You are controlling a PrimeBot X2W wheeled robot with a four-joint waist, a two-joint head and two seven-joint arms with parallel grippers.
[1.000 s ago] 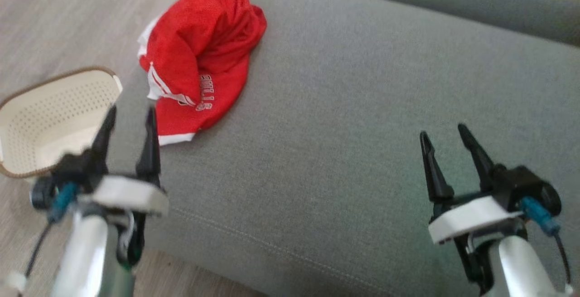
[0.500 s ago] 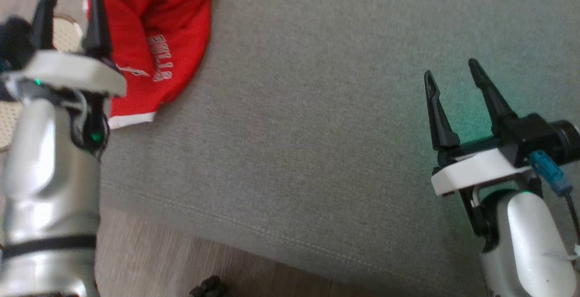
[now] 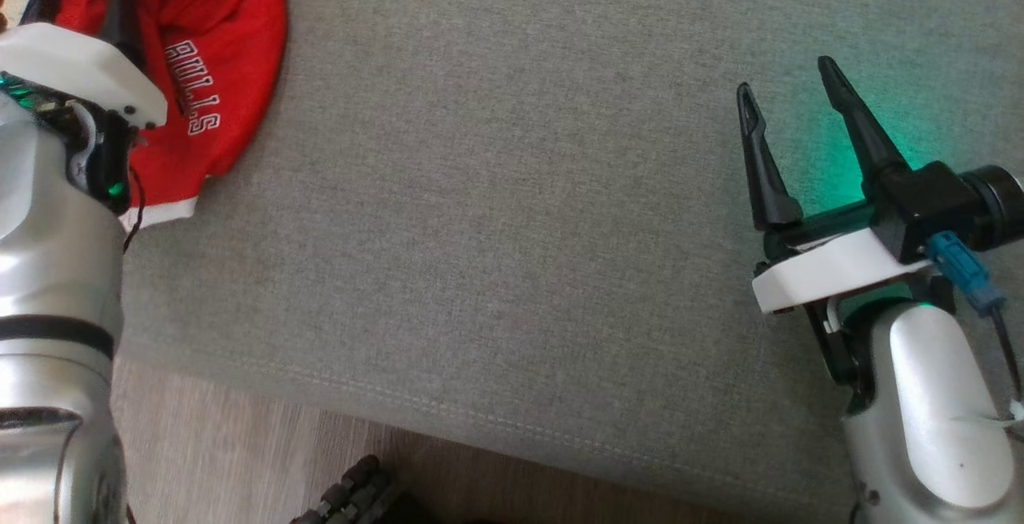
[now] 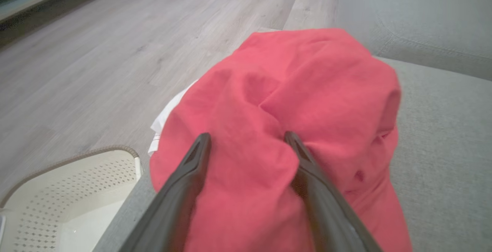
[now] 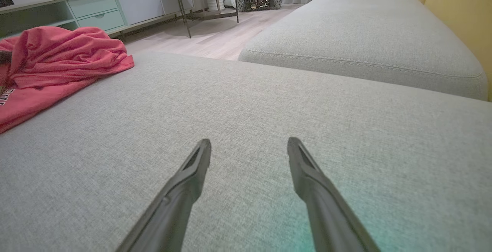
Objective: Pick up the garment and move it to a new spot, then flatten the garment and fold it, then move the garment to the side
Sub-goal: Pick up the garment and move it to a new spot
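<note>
Straddling a raised fold of the crumpled red fabric garment, at the left edge of the grey woven sofa cushion, left gripper stood spread, unclamped; right gripper spread too. Judged light, limp: pinch that fold.

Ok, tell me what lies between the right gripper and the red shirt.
Just bare grey cushion. Nothing rests on it from the right gripper across to the red shirt, as the head and right wrist views both show.

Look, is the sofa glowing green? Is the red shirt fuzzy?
Yes. Head view: a green light glows on the sofa beside the right gripper; right wrist view: faint green tint too; left wrist view: the shirt looks soft and washed-out pink.
</note>
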